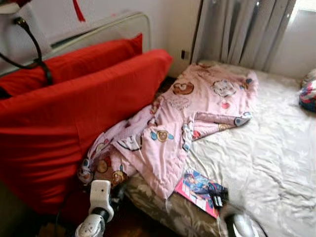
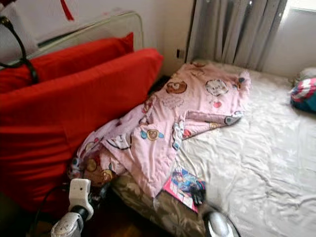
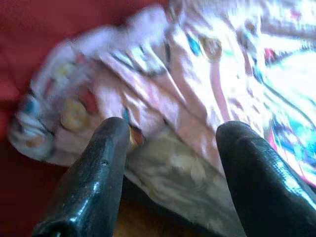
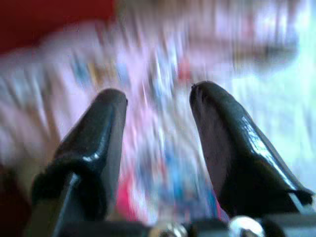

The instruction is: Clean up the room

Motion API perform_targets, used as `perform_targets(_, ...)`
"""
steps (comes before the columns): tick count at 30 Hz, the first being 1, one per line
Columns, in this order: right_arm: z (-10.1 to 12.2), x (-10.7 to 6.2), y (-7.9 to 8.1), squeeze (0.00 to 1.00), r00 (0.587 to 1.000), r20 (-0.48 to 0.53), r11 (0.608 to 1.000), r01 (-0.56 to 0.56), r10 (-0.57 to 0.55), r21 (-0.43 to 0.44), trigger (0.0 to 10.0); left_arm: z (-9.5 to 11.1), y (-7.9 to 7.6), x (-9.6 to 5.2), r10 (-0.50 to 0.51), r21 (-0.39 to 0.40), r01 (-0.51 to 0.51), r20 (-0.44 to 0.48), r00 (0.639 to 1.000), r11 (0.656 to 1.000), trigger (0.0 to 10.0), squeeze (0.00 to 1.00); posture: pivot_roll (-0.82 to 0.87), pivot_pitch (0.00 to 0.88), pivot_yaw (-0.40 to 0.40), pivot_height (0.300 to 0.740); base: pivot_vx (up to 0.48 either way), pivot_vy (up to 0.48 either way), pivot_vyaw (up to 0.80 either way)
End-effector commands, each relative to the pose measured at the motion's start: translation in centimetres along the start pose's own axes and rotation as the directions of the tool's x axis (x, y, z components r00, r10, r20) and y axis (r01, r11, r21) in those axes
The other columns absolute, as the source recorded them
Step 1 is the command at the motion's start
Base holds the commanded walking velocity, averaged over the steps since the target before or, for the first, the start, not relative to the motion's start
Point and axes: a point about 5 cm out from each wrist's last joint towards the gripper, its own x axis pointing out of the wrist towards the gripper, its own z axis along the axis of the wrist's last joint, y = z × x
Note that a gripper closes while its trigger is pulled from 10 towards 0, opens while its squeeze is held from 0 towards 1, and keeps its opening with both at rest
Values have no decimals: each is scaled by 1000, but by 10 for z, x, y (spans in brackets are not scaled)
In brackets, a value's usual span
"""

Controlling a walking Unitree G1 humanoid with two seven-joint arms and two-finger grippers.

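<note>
A crumpled pink cartoon-print blanket [image 1: 173, 123] lies across the left side of the bed, its lower end hanging over the edge. A colourful magazine [image 1: 195, 190] with a pink border lies on the sheet near the bed's front edge. My right gripper [image 1: 217, 194] hovers open just above the magazine's near corner; the right wrist view shows its fingers [image 4: 98, 143] apart, over a blurred magazine. My left gripper [image 3: 170, 133] is open, low by the bed's corner, facing the blanket's hanging end [image 3: 89, 108]. The left arm [image 1: 98, 205] rises at the lower left.
Two large red cushions [image 1: 74, 108] lean against a pale panel [image 1: 123, 24] to the left. The beige bedsheet [image 1: 266, 158] spreads right. A round patterned cushion [image 1: 308, 94] sits at the far right edge. Grey curtains [image 1: 242, 29] hang behind. A black cable [image 1: 34, 49] loops at upper left.
</note>
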Motion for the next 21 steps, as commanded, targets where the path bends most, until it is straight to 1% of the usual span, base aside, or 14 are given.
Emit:
perform_targets(1,-16,-17,-3,0,999,-37,1000,24,-23,18,10000,4,6,-6,18,0,-18,34,999,1000,10000,0,-53,0,-13,740,0,0,0)
perform_targets(3,-16,-19,-2,0,1000,-20,1000,19,-19,22,10000,4,6,-8,16,-4,-16,43,999,1000,10000,0,-53,0,-13,740,0,0,0)
perform_targets(6,-16,-23,-3,0,1000,-6,999,27,-27,21,10000,10,3,-10,6,-3,-5,80,997,1000,10000,0,-48,0,-19,740,0,0,0)
perform_targets(7,-15,-23,-4,0,999,-2,999,33,-33,18,10000,14,3,-9,11,-5,-10,97,995,1000,10000,0,-50,0,-20,740,0,0,0)
perform_targets(13,-8,-23,-9,0,997,29,997,75,-75,7,10000,24,5,-3,45,-31,-42,127,991,999,10000,0,-54,0,-24,740,0,0,0)
perform_targets(17,-11,-21,-9,0,997,-8,997,82,-83,-11,10000,30,4,1,51,-41,-46,133,990,998,10000,0,-57,0,-28,740,0,0,0)
perform_targets(19,-15,-21,-10,0,995,-48,996,82,-83,-23,10000,31,4,2,52,-42,-47,133,990,998,10000,0,-53,0,-33,740,0,0,0)
perform_targets(20,-17,-21,-10,0,993,-76,996,86,-88,-27,10000,32,4,2,53,-42,-47,134,990,998,10000,0,-53,0,-33,735,0,0,0)
perform_targets(21,-17,-21,-10,0,993,-73,996,86,-88,-26,10000,32,4,2,53,-43,-47,135,989,998,10000,0,-53,0,-33,730,0,0,0)
